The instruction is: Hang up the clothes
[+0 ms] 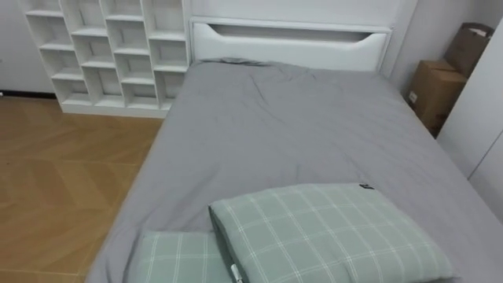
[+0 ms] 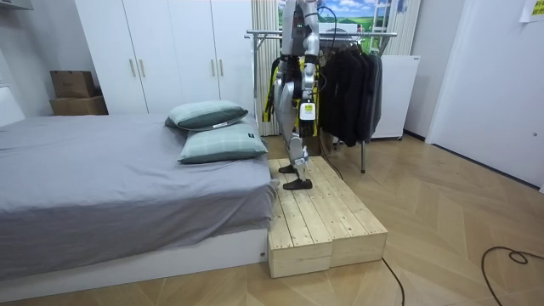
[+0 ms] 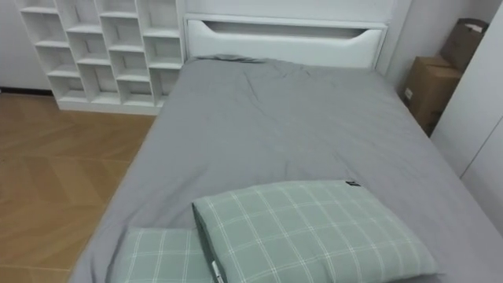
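Dark clothes point(image 2: 350, 85) hang on a metal clothes rack point(image 2: 263, 35) at the back of the room, beside a white cabinet. I stand on a wooden platform point(image 2: 319, 212) at the bed's end, with the rack right behind me, and I face along the bed point(image 1: 275, 126). In the room view my arms hang down at my sides. My left hand point(image 2: 307, 109) is by my hip on the camera's side and my right hand point(image 2: 270, 109) is on the far side. No garment lies on the grey bedspread in the eye views.
Two green checked pillows point(image 1: 322, 232) lie on the near end of the bed, one point(image 1: 177, 255) lower left. White cube shelves point(image 1: 110, 51) and a white headboard point(image 1: 291, 43) stand beyond. Cardboard boxes point(image 1: 436, 86) sit right. Wood floor point(image 1: 63, 181) lies left.
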### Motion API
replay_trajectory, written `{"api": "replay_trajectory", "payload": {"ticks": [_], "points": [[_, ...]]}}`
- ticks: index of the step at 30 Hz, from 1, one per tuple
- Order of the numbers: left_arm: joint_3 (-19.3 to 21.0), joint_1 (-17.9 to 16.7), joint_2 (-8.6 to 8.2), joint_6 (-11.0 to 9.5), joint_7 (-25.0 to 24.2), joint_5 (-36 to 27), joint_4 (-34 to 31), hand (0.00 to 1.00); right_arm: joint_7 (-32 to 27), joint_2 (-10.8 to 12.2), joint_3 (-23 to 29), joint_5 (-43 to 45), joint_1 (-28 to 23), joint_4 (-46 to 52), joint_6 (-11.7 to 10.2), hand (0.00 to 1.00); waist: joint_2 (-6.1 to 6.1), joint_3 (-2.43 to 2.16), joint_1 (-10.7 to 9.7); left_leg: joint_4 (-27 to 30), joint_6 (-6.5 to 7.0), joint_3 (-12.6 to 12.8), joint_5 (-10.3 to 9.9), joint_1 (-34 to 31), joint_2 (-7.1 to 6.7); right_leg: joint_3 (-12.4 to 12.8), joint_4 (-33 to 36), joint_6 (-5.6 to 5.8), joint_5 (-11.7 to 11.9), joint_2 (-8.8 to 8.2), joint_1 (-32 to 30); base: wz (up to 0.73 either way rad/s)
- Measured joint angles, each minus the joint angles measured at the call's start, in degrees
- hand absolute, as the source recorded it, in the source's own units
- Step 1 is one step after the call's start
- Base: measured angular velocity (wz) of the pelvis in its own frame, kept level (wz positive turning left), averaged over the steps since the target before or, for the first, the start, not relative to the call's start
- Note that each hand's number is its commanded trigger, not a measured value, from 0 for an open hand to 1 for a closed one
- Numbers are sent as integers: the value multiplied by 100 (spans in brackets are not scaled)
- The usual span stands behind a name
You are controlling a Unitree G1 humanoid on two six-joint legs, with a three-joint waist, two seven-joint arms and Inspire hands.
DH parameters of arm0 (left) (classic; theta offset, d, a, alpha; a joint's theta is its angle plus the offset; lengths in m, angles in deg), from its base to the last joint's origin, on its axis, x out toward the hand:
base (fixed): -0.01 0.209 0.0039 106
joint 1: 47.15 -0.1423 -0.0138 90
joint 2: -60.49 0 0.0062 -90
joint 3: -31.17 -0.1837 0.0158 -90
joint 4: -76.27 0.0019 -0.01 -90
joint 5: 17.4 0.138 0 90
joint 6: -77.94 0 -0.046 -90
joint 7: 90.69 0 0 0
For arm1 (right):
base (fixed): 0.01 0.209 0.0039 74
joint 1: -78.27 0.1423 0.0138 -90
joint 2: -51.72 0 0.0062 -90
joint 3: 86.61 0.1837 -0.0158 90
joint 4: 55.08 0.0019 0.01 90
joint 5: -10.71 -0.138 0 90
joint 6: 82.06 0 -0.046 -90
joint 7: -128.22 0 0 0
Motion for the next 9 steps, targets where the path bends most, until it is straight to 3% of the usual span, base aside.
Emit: {"api": "replay_trajectory", "payload": {"ticks": [9], "points": [[-6, 89, -2, 32, -112, 121, -2, 0, 42, -10, 4, 1, -9, -3, 36, 0, 5, 0, -8, 5, -1, 5, 1, 2, 0, 14, 0, 0, 0, 1, 0, 0]]}}
